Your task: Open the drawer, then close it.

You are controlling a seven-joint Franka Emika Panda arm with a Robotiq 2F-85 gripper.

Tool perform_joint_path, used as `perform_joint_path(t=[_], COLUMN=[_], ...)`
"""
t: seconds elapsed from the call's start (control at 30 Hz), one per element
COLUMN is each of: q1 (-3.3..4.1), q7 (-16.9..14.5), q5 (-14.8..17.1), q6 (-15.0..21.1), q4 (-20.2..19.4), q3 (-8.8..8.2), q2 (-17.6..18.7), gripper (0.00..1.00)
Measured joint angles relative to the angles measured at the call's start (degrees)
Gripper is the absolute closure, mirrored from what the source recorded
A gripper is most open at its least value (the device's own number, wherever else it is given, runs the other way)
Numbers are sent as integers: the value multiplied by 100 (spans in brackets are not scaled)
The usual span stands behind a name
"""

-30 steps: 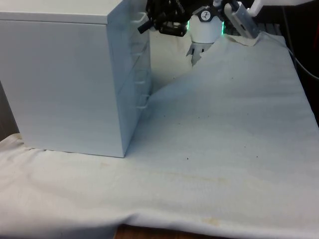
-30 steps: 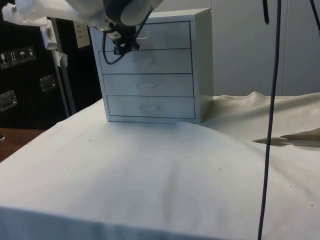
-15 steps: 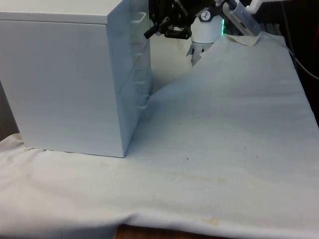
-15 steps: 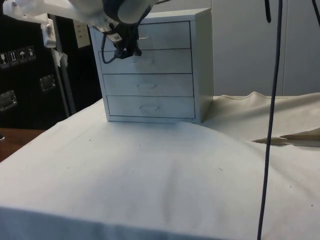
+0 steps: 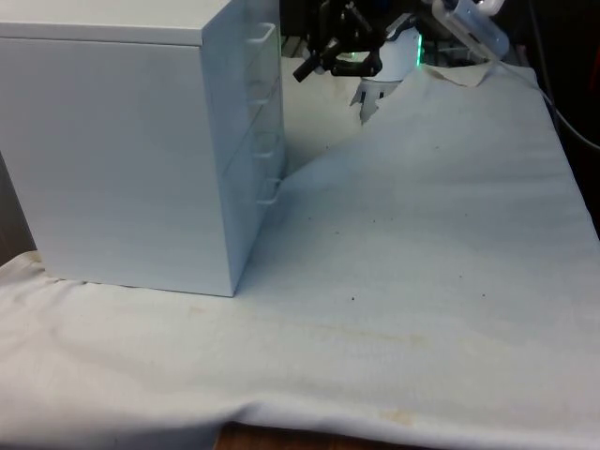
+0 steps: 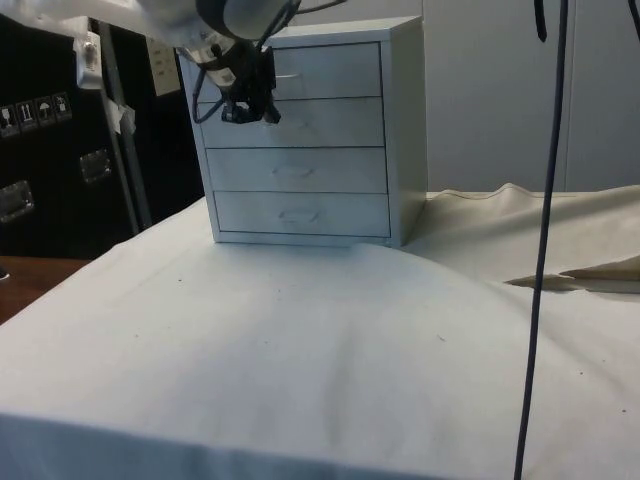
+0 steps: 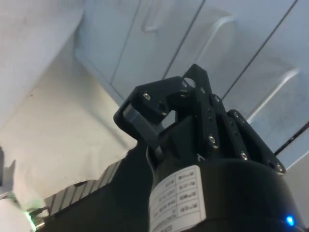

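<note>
Your claw (image 6: 249,112) hangs just in front of the chest of drawers (image 6: 300,140), level with its upper drawers; its fingers (image 7: 145,126) look drawn together, gripping nothing. All drawers sit flush and closed. The chest stands on the worktop (image 5: 422,281), at the front view's left.

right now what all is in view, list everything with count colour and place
chest of drawers: one, white, four shut drawers, standing on the table at the front view's left
drawer handles: four, white, one on each drawer front
cloth: one, white, wrinkled, covering the table
cable: one, dark, hanging down at the side view's right
cabinets: dark, behind the table in the side view
arm: one, white, reaching in at the chest's upper drawers
gripper: one, black, in front of the upper drawers, clear of the handles
</note>
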Motion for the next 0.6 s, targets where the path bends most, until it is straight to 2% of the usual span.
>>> perform_joint_path(t=[0.13,0.6], q1=[0,69], q7=[6,23], q5=[103,447], q6=[0,0], q4=[0,69], q3=[34,166], q2=[-23,-57], gripper=[100,100])
